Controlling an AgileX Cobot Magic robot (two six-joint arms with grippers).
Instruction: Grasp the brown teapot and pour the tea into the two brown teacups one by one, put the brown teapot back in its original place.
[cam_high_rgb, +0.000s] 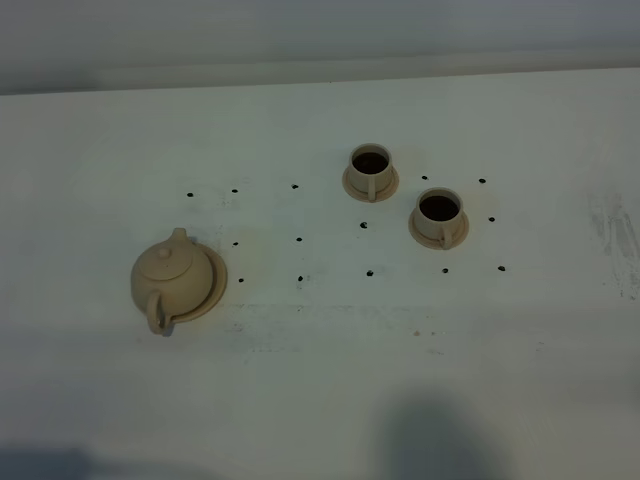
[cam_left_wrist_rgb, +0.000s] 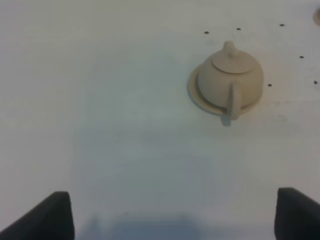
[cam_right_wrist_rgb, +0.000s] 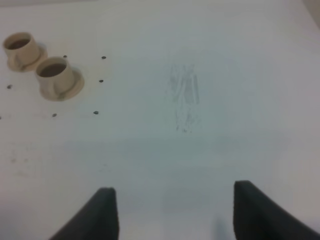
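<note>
On coaster (cam_high_rgb: 213, 290): teapot (cam_high_rgb: 172, 275), pincers apart

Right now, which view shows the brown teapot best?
The left wrist view: the brown teapot appears largest there, with lid knob, loop handle and the coaster beneath it clear. The exterior high view shows it whole but smaller. The right wrist view misses it entirely.

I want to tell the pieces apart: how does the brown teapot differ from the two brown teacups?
The brown teapot is far larger than the two brown teacups. The teapot is squat, round and lidded; the teacups are open cylinders, dark inside. The teapot sits alone at the left on a wide disc; the teacups stand close together at the right on small saucers. All are pale tan, with handles.
</note>
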